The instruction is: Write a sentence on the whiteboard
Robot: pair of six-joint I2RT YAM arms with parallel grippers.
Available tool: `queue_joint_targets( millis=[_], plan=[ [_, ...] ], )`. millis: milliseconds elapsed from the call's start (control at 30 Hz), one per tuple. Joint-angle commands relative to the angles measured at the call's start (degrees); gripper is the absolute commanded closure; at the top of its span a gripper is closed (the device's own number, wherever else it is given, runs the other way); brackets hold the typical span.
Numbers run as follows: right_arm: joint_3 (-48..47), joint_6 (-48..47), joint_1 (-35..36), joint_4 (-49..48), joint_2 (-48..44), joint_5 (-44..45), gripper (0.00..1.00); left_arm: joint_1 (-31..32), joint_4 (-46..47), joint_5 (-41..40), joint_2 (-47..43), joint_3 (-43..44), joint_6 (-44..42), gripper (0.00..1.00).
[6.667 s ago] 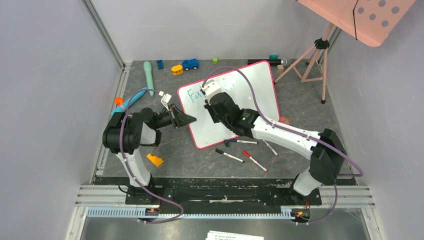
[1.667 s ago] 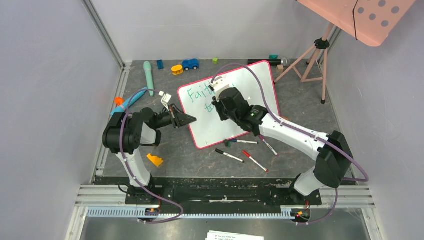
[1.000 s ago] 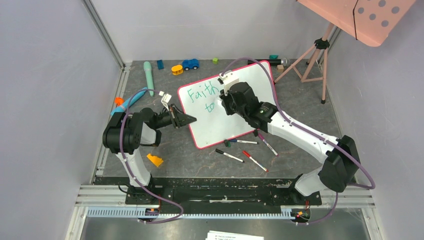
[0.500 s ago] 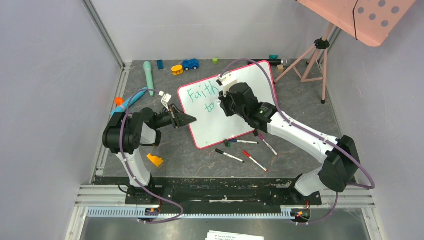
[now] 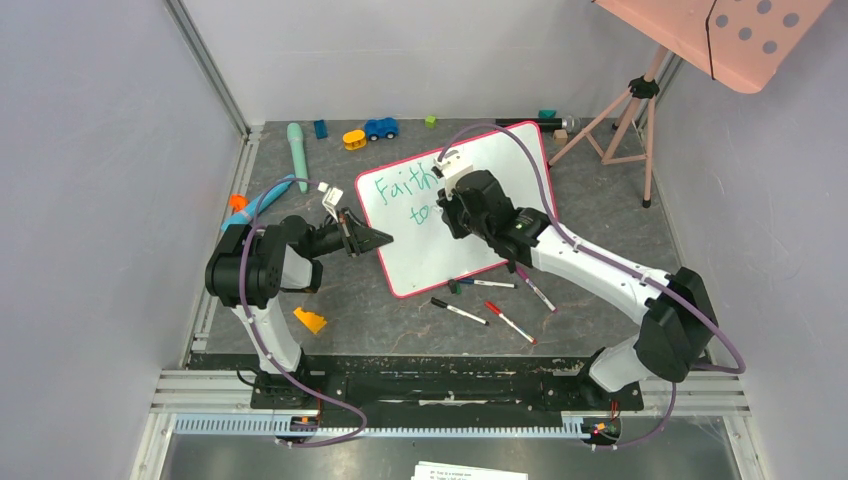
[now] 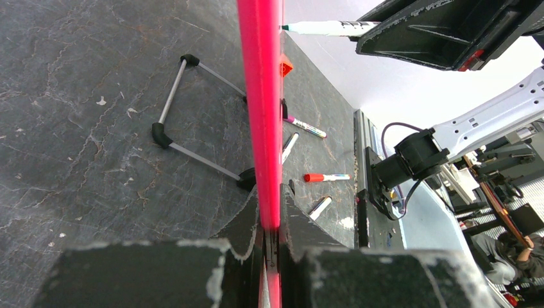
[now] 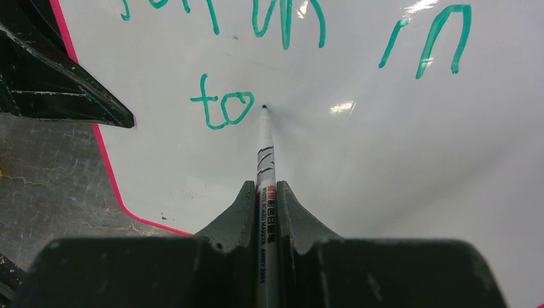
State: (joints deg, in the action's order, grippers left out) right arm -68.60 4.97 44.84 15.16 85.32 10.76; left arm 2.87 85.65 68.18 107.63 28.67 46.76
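The whiteboard [image 5: 440, 255], white with a pink-red rim, stands tilted mid-table. My left gripper [image 5: 375, 238] is shut on its left rim [image 6: 260, 96], which runs between the fingers of that gripper [image 6: 269, 205]. My right gripper [image 5: 447, 208] hovers over the board, shut on a whiteboard marker [image 7: 265, 160]. In the right wrist view the marker sticks out past this gripper [image 7: 263, 189], its tip at the board just right of "to". The sentence [image 5: 405, 186] in green reads "Faith in", with "to" [image 7: 221, 108] on a second line.
Loose markers [image 5: 460, 311] [image 5: 510, 322] [image 5: 537, 290] lie in front of the board. Toys sit at the back: a blue car [image 5: 381, 128], a yellow piece [image 5: 354, 139], a teal cylinder [image 5: 297, 155]. An orange block [image 5: 310, 320] is near left. A tripod [image 5: 625, 120] holds a pink dotted panel [image 5: 730, 30].
Since the earliest frame the green writing has grown to "Faith in" plus "to". Over the last second the right gripper with the marker shifted slightly left and nearer. The left arm stayed put.
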Motion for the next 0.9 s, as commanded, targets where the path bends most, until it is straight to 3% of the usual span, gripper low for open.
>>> queue_joint_targets(
  millis=[0,367,867],
  plan=[
    [0.01,-0.31,0.03,-1.71,0.68,0.14,1.00,1.53,3.57,6.65,0.82,-0.54,-6.94,0.98],
    [-1.15,-0.29,-0.01,-1.16,2.16,1.06,1.00,1.50,3.56,6.63,0.73,-0.54,-7.00,0.98],
    [5.08,2.23,-0.01,-2.35,-0.43,0.11,1.00,1.53,3.56,6.57,0.80,-0.54,-6.99,0.98]
  ],
)
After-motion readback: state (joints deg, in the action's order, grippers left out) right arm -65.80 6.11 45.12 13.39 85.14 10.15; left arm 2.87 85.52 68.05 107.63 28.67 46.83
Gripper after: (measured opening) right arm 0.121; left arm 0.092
